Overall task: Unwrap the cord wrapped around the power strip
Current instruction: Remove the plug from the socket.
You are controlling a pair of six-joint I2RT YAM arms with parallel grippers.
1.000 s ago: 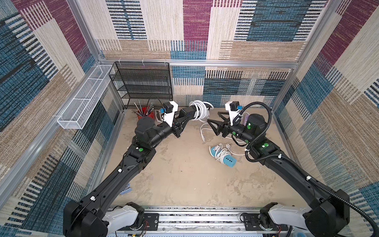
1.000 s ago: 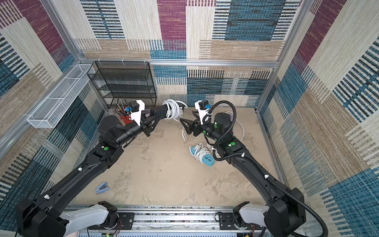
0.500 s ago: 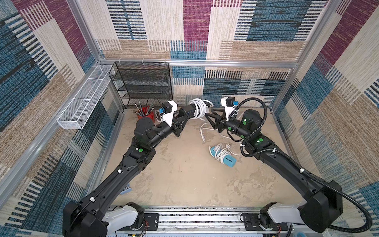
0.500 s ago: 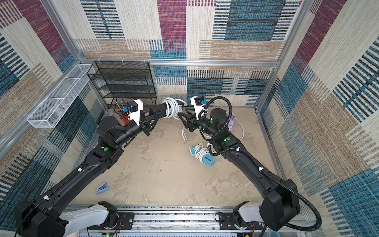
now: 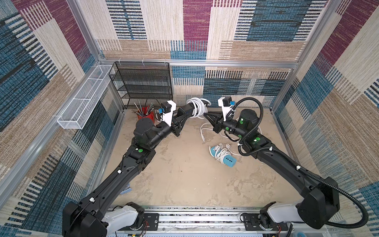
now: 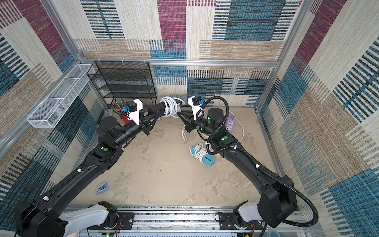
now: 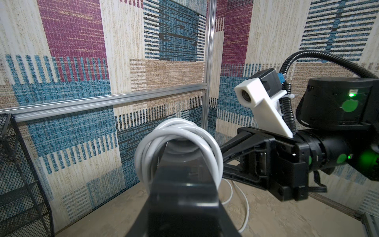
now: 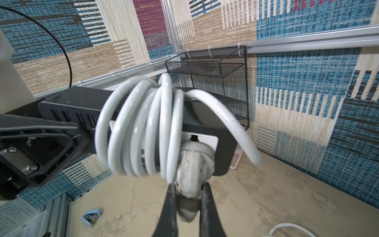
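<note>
Nearer me, a blue power strip (image 5: 228, 161) lies on the table (image 5: 182, 177). Beyond it my left fingers (image 8: 51, 125) clamp the black power strip (image 8: 82, 98) aloft, white cord (image 8: 143, 127) coiled around it; my right fingers (image 8: 208, 205) pinch its plug (image 8: 190, 178), before the mesh shelf (image 5: 142, 82)

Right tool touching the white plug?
Touching. The right wrist view shows the right tool clamped on both sides of the plug, no gap, at the black power strip's end.

This is looking like a robotics lab cell: patterned carpet panels (image 5: 196, 19) are lining an aluminium frame (image 5: 197, 62), and a slotted mounting rail (image 5: 198, 219) (wiring exposed) is running along 6 o'clock.
</note>
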